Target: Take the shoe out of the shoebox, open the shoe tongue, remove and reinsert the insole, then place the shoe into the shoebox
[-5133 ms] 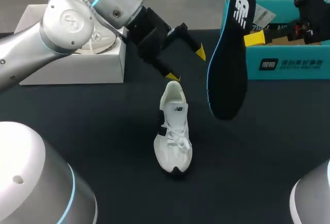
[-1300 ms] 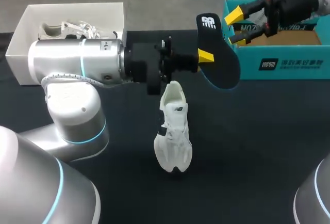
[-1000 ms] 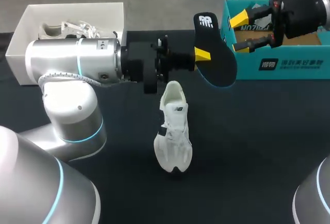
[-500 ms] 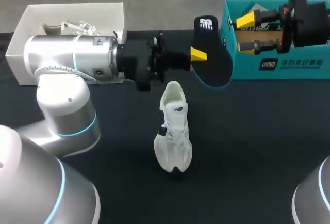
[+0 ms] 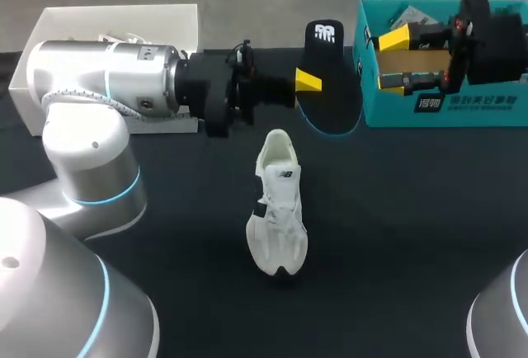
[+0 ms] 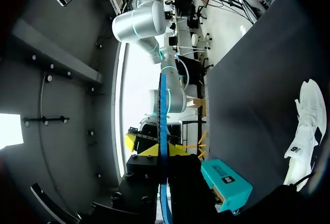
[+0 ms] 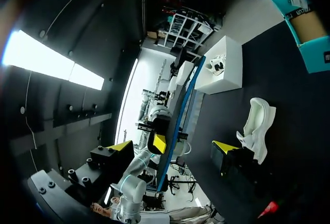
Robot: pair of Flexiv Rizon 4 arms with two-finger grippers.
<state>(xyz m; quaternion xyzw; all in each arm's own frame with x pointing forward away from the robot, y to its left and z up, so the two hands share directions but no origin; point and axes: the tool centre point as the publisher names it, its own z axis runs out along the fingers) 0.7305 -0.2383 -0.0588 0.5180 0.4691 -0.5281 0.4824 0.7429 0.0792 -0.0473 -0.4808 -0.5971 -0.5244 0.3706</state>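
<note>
Left pincer (image 5: 308, 83) clamps only one edge of insole (image 5: 332, 98), in air just past heel of shoe (image 5: 278, 201) on counter (image 5: 412, 251); right pincer (image 5: 397, 63), farther off, gapes empty, so insole cd pivot/slip on reinsert & shove the unheld shoe.

Head view: the insole (image 5: 330, 94) covers the far finger of the left jaws, and only one yellow tip (image 5: 308, 82) shows. The left arm (image 5: 107, 77) screens most of the white box (image 5: 58, 24) at 10 o'clock; its contents are indistinct. The teal shoebox (image 5: 462, 106) at 2 o'clock is cut by the frame edge and partly masked by the right jaws. Left wrist view: the shoe (image 6: 304, 126) is clipped by the black rim.
</note>
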